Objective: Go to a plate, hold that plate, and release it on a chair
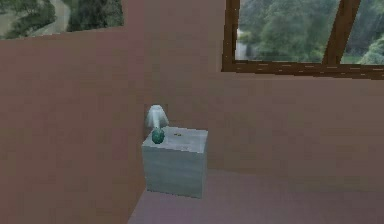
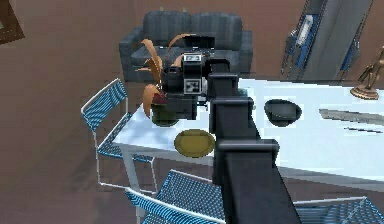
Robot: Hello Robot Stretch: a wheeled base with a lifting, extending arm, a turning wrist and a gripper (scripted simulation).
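Observation:
In the arm side view a round olive-yellow plate (image 2: 195, 143) lies on the white table (image 2: 300, 140) near its near edge, just left of the dark arm bar (image 2: 235, 140). The gripper (image 2: 165, 52) reaches past the plate, over the table's left end, with a plant's thin brownish leaves (image 2: 150, 58) against the dark sofa behind. A dark, red-brown thing (image 2: 160, 108) stands on the table below the gripper body. I cannot tell whether the gripper holds anything. A blue-and-white patterned chair (image 2: 105, 112) stands at the table's left end, and another (image 2: 175, 198) at its near side.
A dark bowl (image 2: 283, 110), a flat grey thing (image 2: 350, 116) and a small statue (image 2: 368, 80) are on the table. A dark sofa (image 2: 190, 35) stands behind. In the forward view a grey cabinet (image 1: 175, 160) with a white thing and a green ball (image 1: 158, 135) fills a corner under a window (image 1: 300, 35).

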